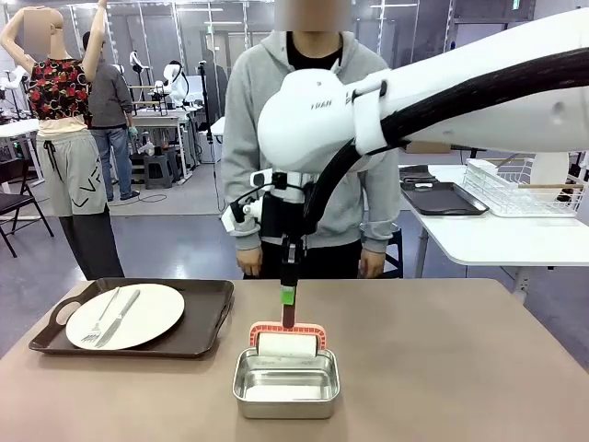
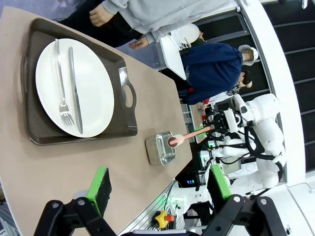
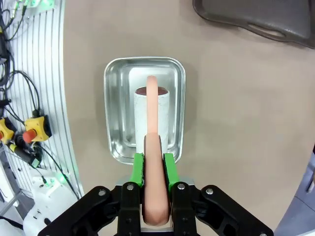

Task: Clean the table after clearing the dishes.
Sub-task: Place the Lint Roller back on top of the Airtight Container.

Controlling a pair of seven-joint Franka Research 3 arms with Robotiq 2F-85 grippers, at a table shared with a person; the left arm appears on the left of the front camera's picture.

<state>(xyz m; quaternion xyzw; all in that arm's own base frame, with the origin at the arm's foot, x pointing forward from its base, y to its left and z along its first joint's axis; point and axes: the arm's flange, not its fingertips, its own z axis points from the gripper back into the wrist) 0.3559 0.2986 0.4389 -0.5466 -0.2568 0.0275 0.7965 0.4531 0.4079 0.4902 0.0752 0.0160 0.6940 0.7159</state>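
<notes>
The tray is cut off above; right gripper clamps roller handle.

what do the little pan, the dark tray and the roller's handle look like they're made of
Pan: metal, probably stainless steel; its silvery brushed walls catch reflections.
Tray: likely moulded plastic; it is dark brown and matte, with cut-out handles.
Roller handle: smooth and salmon-pink, either plastic or rubber; the look doesn't settle which.

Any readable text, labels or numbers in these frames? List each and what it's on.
Small dark print on the right arm: too small to read.
Tray, plate, pan, roller: no text on them.
</notes>
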